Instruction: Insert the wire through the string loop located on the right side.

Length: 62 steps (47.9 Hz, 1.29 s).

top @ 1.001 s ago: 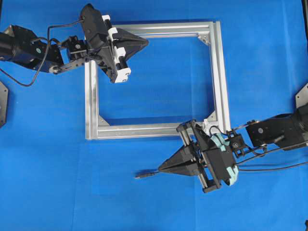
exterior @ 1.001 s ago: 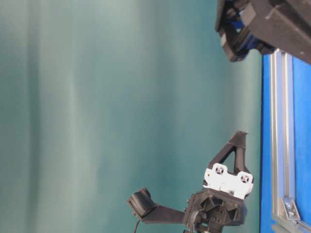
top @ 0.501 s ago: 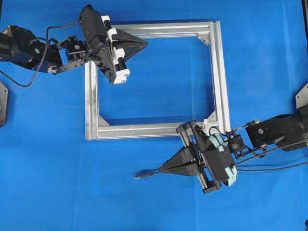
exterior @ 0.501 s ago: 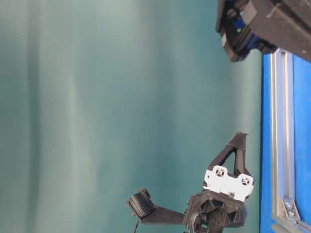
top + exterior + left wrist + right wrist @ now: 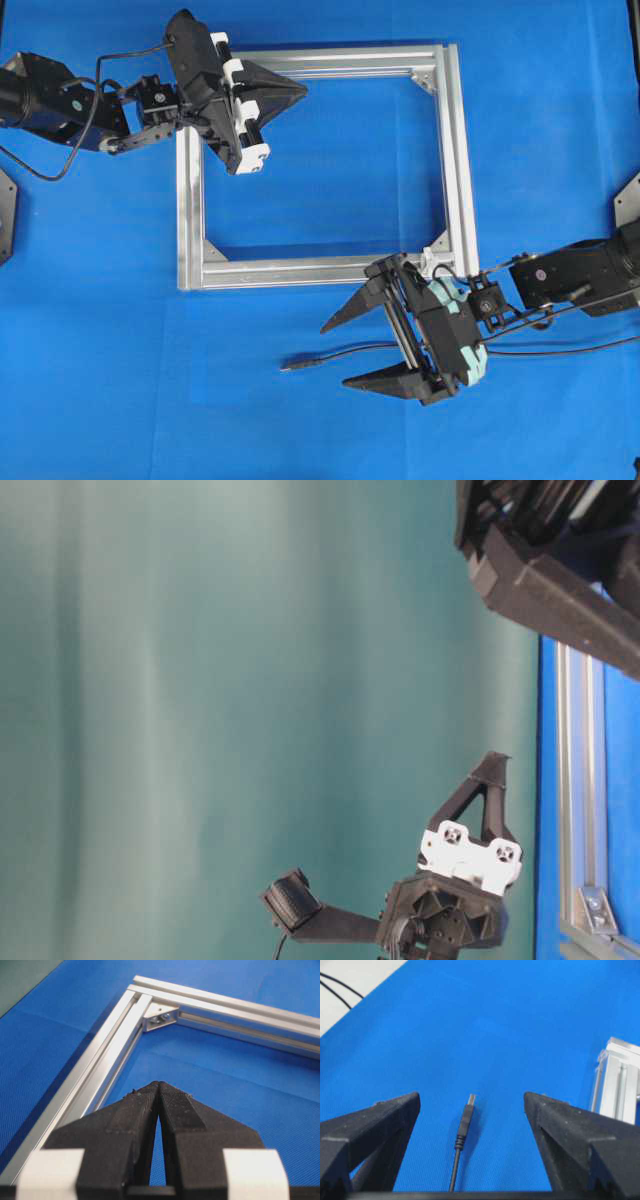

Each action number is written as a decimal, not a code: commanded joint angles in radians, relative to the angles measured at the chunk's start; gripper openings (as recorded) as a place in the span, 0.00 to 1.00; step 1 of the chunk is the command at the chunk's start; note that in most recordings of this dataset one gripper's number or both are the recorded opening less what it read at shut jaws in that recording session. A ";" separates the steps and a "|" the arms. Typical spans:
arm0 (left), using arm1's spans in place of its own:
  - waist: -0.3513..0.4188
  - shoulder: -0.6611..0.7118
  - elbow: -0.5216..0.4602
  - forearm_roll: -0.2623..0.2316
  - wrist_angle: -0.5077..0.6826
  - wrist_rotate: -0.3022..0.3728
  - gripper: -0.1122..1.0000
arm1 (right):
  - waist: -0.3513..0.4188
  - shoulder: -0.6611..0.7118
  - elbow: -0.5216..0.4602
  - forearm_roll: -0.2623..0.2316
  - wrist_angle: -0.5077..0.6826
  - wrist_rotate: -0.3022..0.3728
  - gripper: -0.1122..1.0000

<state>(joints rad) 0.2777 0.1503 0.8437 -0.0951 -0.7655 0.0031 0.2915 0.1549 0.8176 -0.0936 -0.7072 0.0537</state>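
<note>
A: R gripper (image 5: pixel 345 352) jaws wide, holding nothing; wire (image 5: pixel 462 1132) lies loose on the mat between them, plug just below the frame (image 5: pixel 320 270).

B: You risk closing off-center and flicking it. String loop? Can't see it.

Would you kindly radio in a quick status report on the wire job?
Right gripper jaws wide open, wire lying between them on the mat, unheld. Left gripper shut, empty, over the frame. String loop not discernible.
</note>
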 commanded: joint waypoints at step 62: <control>0.002 -0.034 -0.009 0.003 0.011 0.002 0.10 | 0.058 0.184 -0.063 0.221 0.020 0.002 0.88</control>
<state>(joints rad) 0.2792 0.1503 0.8437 -0.0951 -0.7501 0.0031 0.3467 0.3543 0.7685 0.1243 -0.6842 0.0537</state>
